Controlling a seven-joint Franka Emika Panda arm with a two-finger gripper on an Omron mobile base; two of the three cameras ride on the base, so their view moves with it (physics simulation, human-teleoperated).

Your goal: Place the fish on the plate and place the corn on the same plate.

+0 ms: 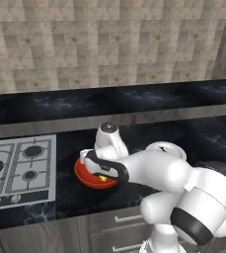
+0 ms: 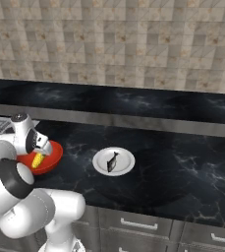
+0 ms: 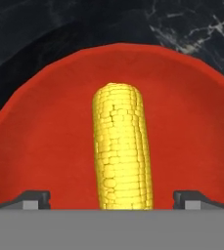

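Note:
A yellow corn cob (image 3: 122,151) lies in a deep red bowl (image 3: 45,136). My gripper (image 3: 112,200) hangs just above it, open, its two dark fingertips (image 3: 35,199) set wide to either side of the cob's near end. In the right base view the corn (image 2: 37,160) shows in the bowl (image 2: 55,150) under my hand (image 2: 41,146). To the right of the bowl, the dark fish (image 2: 112,162) lies on the small white plate (image 2: 126,157). In the left base view my hand covers most of the bowl (image 1: 85,179), with a bit of corn (image 1: 102,179) peeking out.
A gas hob (image 1: 18,168) is set into the black marble counter (image 2: 182,162) to the left of the bowl. A raised dark ledge (image 2: 133,101) and a tiled wall run along the back. The counter's front edge lies just below the bowl.

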